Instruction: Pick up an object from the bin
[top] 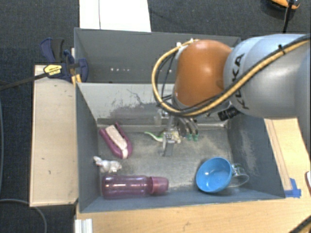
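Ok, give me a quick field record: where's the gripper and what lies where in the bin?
gripper: over the middle of the bin, toward the back
nearest thing: small green item, just view-left of it
view left: purple-and-pink brush-like thing; small white figure in front of it
front left: purple bottle, lying on its side
front right: blue cup
held: cannot tell

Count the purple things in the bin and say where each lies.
2. The bottle lies on its side along the near wall, left; the brush lies farther back by the left wall. The arm may hide more.
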{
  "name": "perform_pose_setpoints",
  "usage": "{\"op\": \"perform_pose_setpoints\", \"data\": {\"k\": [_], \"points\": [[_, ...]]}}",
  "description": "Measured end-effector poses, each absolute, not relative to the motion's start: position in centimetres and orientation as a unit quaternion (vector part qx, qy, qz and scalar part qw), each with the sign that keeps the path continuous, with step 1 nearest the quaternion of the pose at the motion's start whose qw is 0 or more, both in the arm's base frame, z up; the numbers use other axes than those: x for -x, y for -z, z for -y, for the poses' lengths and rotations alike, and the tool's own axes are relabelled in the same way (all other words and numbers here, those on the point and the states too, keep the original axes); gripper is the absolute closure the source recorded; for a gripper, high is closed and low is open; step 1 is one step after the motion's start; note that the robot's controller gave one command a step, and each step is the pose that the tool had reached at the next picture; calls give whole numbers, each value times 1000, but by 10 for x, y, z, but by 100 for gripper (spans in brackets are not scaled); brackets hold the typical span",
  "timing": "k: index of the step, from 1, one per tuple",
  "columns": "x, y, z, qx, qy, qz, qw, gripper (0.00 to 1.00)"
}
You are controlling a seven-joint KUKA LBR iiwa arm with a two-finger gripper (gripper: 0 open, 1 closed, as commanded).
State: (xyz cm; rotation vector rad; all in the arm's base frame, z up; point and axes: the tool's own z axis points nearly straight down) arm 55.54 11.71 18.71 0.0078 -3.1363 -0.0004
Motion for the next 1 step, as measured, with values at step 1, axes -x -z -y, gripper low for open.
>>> {"op": "perform_pose_setpoints", "data": {"k": [1], "points": [[-557, -192, -116, -1, 1, 1000, -1, 0]]}}
